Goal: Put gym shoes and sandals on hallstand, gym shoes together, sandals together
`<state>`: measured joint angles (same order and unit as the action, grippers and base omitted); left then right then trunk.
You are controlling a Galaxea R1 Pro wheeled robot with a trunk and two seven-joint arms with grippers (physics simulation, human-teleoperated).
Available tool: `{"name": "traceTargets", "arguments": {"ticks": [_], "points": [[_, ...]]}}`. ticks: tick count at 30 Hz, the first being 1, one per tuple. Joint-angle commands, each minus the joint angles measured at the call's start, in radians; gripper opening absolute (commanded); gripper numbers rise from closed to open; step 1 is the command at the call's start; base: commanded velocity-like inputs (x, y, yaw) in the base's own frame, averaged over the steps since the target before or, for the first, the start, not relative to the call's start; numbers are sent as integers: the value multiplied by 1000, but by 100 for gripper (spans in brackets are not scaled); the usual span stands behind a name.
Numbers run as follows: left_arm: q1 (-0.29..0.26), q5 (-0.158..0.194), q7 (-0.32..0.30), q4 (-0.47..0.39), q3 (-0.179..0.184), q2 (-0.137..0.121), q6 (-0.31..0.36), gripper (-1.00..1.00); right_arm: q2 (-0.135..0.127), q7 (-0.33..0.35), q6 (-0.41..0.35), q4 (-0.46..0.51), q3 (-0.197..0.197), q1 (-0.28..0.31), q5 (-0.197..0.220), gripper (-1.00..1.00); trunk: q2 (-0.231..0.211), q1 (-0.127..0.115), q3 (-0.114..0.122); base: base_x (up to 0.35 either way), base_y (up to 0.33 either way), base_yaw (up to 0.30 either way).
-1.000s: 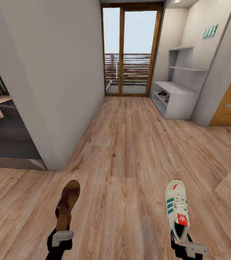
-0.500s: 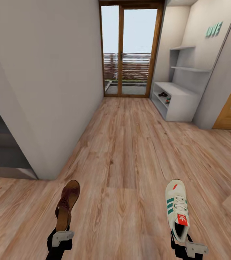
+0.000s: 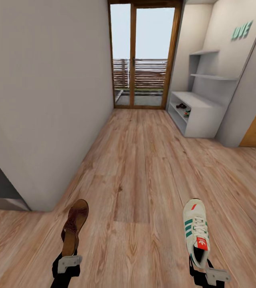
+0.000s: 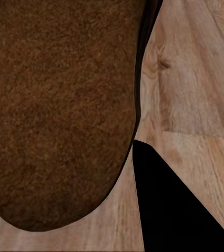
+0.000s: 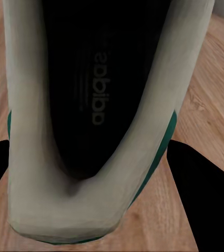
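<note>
While you face down the corridor | your left gripper (image 3: 68,256) pinches a brown sandal (image 3: 74,226) by its heel, toe forward above the wood floor (image 3: 144,160) | your right gripper (image 3: 202,269) clamps a white sneaker (image 3: 196,232) likewise | shoe rack (image 3: 196,114) stands far ahead right, beside the glass door (image 3: 144,56), small shoes on its shelf.

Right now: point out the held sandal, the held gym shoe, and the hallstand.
sandal (image 3: 75,226), head view, on its tan footbed.
gym shoe (image 3: 196,232), head view, on the laces.
hallstand (image 3: 194,100), head view, on its bare bench top.
</note>
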<state>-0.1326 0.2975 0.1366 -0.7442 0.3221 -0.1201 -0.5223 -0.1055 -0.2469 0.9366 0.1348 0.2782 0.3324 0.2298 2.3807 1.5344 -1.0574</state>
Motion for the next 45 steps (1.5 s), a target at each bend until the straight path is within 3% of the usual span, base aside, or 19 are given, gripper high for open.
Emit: {"name": "traceTargets", "arguments": {"ticks": [1,18,21,25,45], "points": [[-1,0,11,-1,8,-2,-2,-100,0,-3,2,0,9,0,8,-100,0,0,-1,335,-84,0],[-1,2,11,-7,6,-5,-2,-100,0,-3,4,0,9,0,8,-100,0,0,-1,335,-82,0],[-1,2,11,-10,-23,-4,-4,-100,0,-3,5,0,9,0,9,-100,0,0,-1,336,-76,0],[-1,2,11,-12,-34,-4,-4,-100,0,-3,5,0,9,0,9,-100,0,0,-1,336,-74,0],[1,0,9,-10,-37,-1,-4,-100,0,-3,6,-1,9,0,8,-100,0,0,-1,336,-74,0]]}}
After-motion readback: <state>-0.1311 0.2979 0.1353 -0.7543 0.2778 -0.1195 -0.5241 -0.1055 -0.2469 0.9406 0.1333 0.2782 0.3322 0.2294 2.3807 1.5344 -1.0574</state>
